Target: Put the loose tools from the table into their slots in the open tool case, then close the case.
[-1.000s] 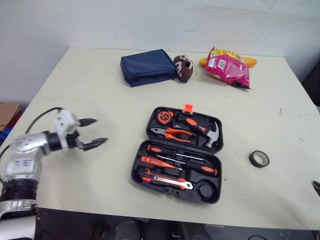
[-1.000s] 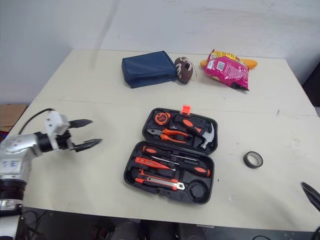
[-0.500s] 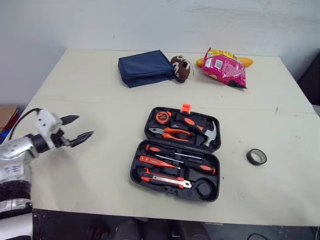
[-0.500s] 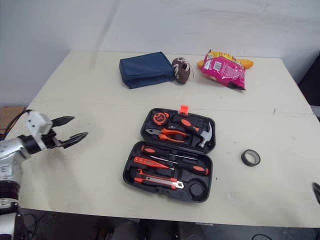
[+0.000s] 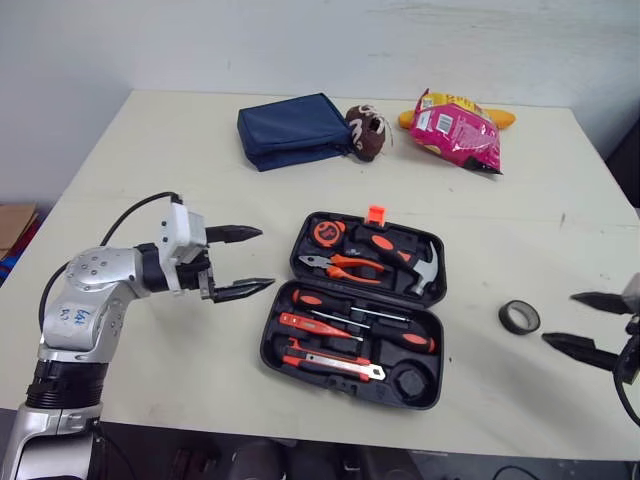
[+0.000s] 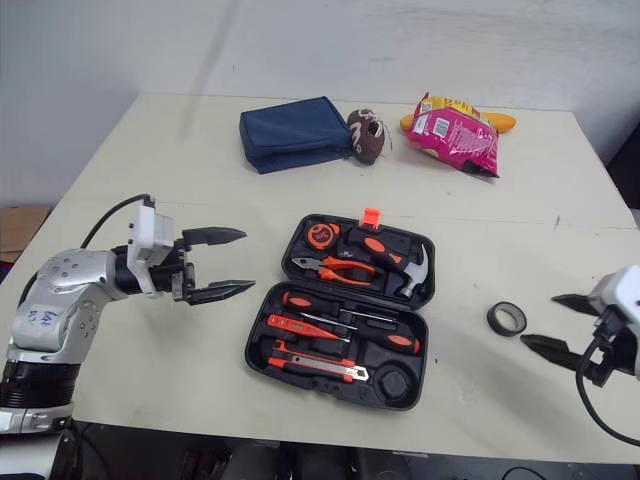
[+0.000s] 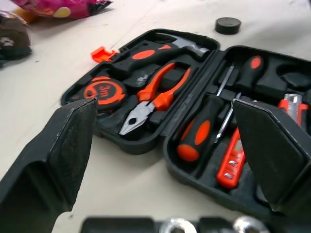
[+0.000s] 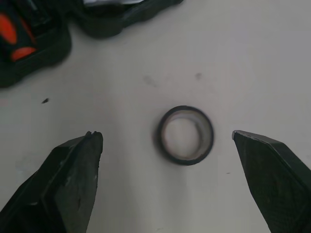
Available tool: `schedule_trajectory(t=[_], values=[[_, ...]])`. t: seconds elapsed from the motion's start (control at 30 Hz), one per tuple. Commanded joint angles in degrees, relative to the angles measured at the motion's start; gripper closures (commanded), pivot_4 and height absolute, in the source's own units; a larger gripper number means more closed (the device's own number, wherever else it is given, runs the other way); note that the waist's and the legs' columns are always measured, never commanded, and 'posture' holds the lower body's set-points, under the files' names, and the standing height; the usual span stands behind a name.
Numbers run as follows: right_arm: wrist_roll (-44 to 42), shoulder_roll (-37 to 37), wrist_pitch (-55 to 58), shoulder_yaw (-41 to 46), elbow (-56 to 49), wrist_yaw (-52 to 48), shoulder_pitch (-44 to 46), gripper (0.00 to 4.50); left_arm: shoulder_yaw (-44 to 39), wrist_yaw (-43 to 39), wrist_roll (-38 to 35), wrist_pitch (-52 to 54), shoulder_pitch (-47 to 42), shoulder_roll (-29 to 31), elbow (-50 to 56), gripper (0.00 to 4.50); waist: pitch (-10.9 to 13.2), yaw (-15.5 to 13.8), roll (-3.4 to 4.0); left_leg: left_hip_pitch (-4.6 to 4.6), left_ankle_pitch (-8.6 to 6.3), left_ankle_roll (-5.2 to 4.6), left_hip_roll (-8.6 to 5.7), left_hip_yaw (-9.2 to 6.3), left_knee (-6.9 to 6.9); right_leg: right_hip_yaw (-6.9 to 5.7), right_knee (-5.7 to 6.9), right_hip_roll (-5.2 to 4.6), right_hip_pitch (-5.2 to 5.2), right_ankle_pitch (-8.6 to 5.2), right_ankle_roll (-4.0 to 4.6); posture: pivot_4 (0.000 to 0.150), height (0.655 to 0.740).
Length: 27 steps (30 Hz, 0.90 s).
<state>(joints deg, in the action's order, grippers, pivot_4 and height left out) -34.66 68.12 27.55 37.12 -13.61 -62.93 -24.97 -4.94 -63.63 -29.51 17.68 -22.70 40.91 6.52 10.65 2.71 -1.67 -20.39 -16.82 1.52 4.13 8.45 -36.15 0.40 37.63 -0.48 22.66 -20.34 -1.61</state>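
Observation:
The open black tool case (image 5: 355,305) lies mid-table. Its lid half holds a tape measure (image 7: 99,91), pliers (image 7: 155,94) and a hammer (image 5: 422,268). The base half holds screwdrivers and an orange knife, with a bare round slot (image 5: 411,381) at its front right corner. A black tape roll (image 5: 518,317) lies loose on the table to the right of the case. My left gripper (image 5: 267,258) is open, just left of the case and pointing at it. My right gripper (image 5: 559,318) is open, just right of the tape roll (image 8: 185,134), which lies ahead between its fingers and apart from them.
A navy pouch (image 5: 293,131), a small brown shoe (image 5: 367,134) and a pink snack bag (image 5: 455,129) lie along the table's far side. The table's front edge runs close below the case. A cardboard box (image 5: 15,225) sits on the floor to the left.
My left gripper has swung right, from the table's left edge to beside the case. My right gripper has come into view by the tape roll. The camera shifted slightly.

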Motion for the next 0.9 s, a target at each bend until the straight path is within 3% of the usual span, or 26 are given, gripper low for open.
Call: schedule_trajectory(t=[0.03, 0.2, 0.5, 0.6, 0.83, 0.9], values=[[0.84, 3.51, 2.53, -5.3, -0.22, -4.61, 3.4, 0.0, 1.15, -0.73, -2.72, 2.1, -0.28, -0.51, 5.48, 0.04, 0.02, -0.02, -0.05, -0.01, -0.02, -0.04, -0.01, 0.0, -0.05, 0.0, -0.04, -0.02, -0.03, 0.01, -0.03, 0.15, 0.74], [6.76, 2.76, 0.82, -17.88, 5.33, -2.14, 15.1, 0.0, 3.32, -3.22, -3.12, 2.06, -0.01, -0.58, 9.02, 0.04, 0.09, 0.37, -0.15, -0.03, -0.02, -0.11, -0.05, 0.02, -0.14, 0.03, -0.1, -0.06, -0.06, 0.07, -0.15, 0.15, 0.74], [11.67, 1.48, 0.73, -27.66, 11.8, -4.09, 24.75, 0.0, 4.99, -2.92, -5.1, 5.11, -0.83, -1.17, 14.89, 0.04, 0.09, 0.39, -0.14, -0.01, 0.02, -0.09, -0.04, 0.02, -0.18, 0.03, -0.04, -0.05, -0.06, 0.07, -0.14, 0.15, 0.74], [13.0, 0.43, 0.73, -29.29, 13.26, -3.8, 27.06, 0.9, 5.54, -3.11, -5.42, 5.4, -1.25, -1.19, 16.02, 0.0, 0.09, 0.42, -0.14, 0.0, 0.02, -0.09, -0.03, 0.02, -0.25, 0.03, 0.04, -0.04, -0.06, 0.07, -0.14, 0.15, 0.74], [15.97, -1.27, -2.63, -30.03, 15.7, -3.71, 28.0, 4.41, 6.53, -3.68, -5.67, 5.26, -1.5, -2.05, 17.18, 0.0, 0.09, 0.38, -0.14, 0.0, 0.04, -0.09, -0.03, 0.02, -0.33, 0.03, 0.13, -0.05, -0.06, 0.07, -0.14, 0.15, 0.74], [16.64, -1.84, -5.51, -29.48, 16.46, -3.91, 28.09, 4.46, 7.0, -4.21, -5.84, 5.05, -1.53, -2.46, 17.35, 0.0, 0.09, 0.38, -0.14, 0.01, 0.04, -0.1, -0.03, 0.02, -0.35, 0.03, 0.15, -0.05, -0.07, 0.07, -0.14, 0.15, 0.74]])
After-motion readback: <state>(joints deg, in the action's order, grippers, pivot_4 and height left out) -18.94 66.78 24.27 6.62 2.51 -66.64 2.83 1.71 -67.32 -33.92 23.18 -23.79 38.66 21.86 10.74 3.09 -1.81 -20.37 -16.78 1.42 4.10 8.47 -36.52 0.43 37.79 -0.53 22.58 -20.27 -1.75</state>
